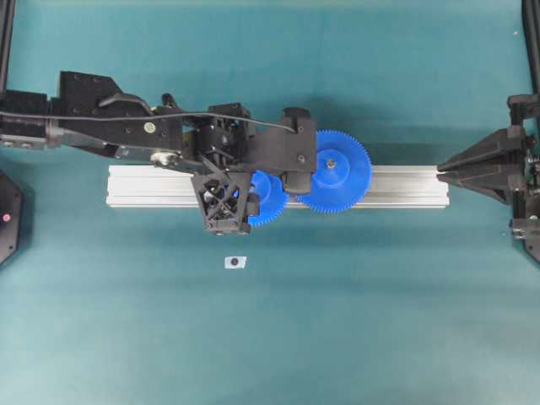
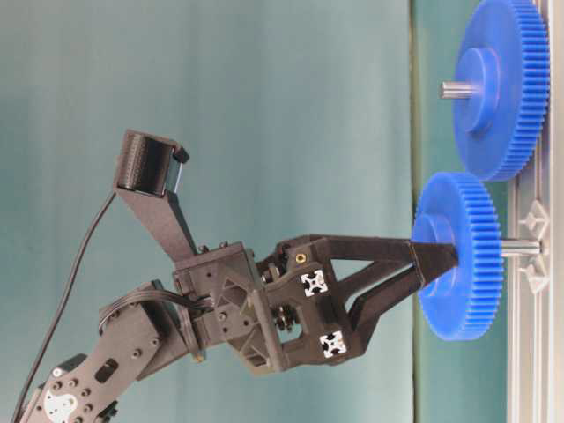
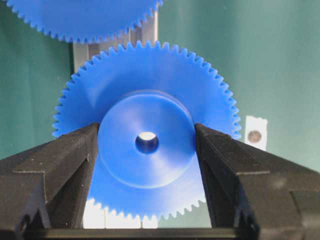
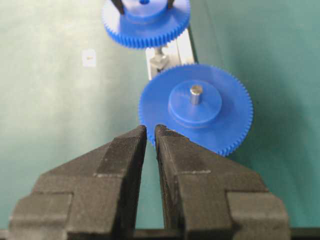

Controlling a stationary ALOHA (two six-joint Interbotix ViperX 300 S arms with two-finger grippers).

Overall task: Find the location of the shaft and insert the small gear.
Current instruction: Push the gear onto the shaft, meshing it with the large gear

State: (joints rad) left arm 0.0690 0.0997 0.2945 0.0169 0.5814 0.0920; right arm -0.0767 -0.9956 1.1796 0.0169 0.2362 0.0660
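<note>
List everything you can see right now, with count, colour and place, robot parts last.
small gear: one, blue, held by its hub above the rail
large gear: one, blue, on the rail, grey pin through its hub
shaft: one, grey, standing up from the rail under the small gear
rail: one, silver, across the table's middle
white tag: one, dark dot on it, on the table beside the rail
table: teal
left end effector: black, gripping the small gear's hub
right end effector: black, nearly closed, empty

Blue toothed small gear (image 3: 145, 145) is held above the grey shaft (image 2: 520, 248).
</note>
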